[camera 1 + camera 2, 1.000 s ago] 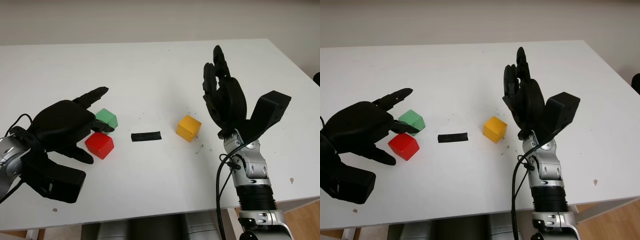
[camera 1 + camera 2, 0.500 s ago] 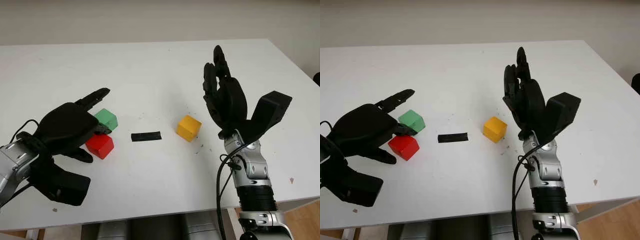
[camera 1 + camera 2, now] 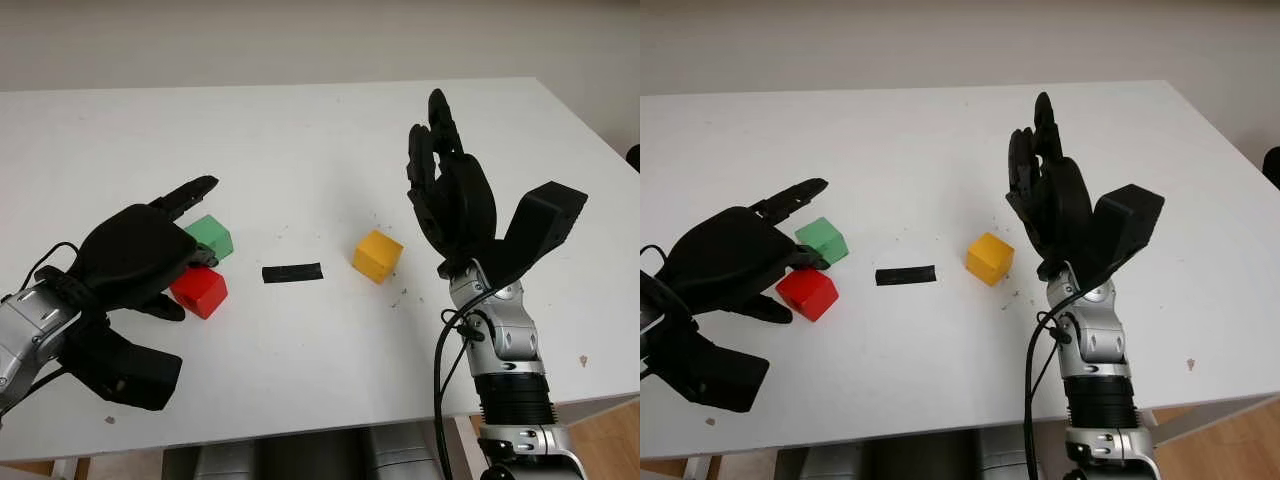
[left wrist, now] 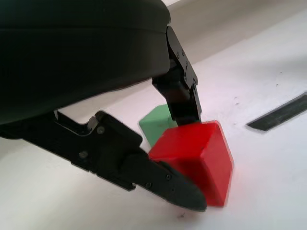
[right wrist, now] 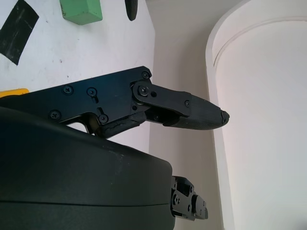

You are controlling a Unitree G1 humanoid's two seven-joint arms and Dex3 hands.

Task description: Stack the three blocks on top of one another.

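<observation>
Closing in on the red block [image 3: 199,291], the left hand [image 3: 135,255] sits low over the near-left part of the white surface [image 3: 300,150], its fingers curled around the cube. From the left wrist view one fingertip [image 4: 184,194] lies against the red block's near face while another finger [image 4: 184,103] comes down behind it, between red and green; whether the block is truly clamped or only touched, I cannot tell for sure, but it sits on the surface with the fingers against both sides. Just behind it, nearly touching, is the green block [image 3: 213,236], with one long finger of the left hand stretched out above and beyond it.

Over in the middle lies a short strip of black tape [image 3: 292,272], flat on the surface. To the right of that, well apart from the other two, sits the yellow block [image 3: 377,256], turned corner-on.

On the right side, the right hand [image 3: 448,195] is raised upright above the surface just beside the yellow block, open and holding nothing. All three blocks are on the surface, none stacked.
</observation>
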